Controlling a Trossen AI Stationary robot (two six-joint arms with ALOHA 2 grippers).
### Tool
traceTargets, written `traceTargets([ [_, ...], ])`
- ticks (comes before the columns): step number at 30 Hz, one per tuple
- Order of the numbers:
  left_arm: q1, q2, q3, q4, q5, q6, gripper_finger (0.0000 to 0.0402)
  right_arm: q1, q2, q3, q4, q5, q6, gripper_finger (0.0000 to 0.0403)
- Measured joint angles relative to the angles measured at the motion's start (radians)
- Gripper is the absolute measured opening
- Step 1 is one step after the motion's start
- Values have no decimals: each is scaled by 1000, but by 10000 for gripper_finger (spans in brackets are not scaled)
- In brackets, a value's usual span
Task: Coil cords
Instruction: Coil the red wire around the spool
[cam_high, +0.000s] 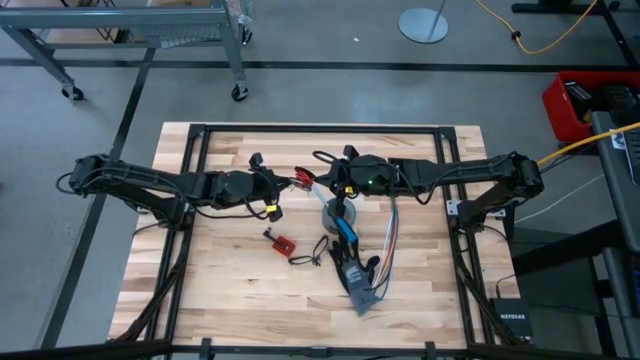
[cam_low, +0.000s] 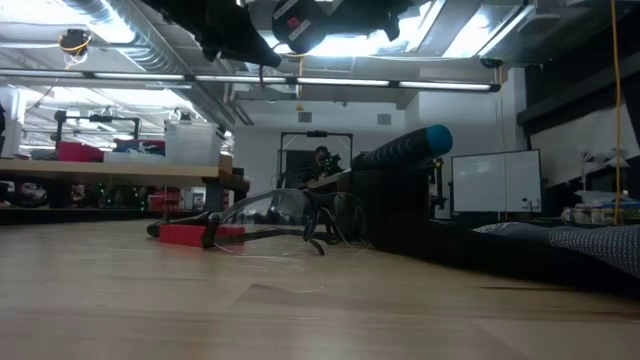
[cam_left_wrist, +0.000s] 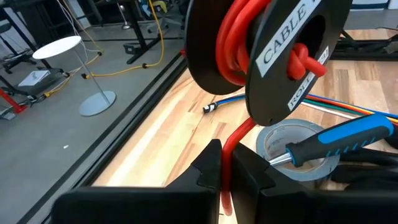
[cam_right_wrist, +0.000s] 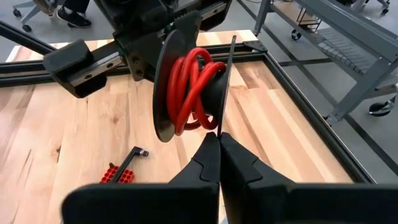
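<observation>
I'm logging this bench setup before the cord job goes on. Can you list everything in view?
red cord: one, red, wound on the reel, its free end running down into the left gripper
black reel: one, black, held up above mid-table
grey tape roll: one, grey, lying flat below the reel
screwdriver: one, blue and black handle, lying across the tape roll
ribbon wires: one bunch, multicoloured, right of the tape roll
small red board: one, red with a stiff black arm, left of the tape roll
table: one, light wood
left gripper: shut on the cord
right gripper: shut on the reel's rim
</observation>
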Motion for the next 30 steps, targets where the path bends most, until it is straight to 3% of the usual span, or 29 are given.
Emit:
traceTargets([
  [24, 0, 0, 1, -74, 64, -45, 19, 0, 1, -1, -40, -43, 2, 0],
  [30, 0, 0, 1, -76, 137, -45, 19, 0, 1, -1, -77, -77, 2, 0],
])
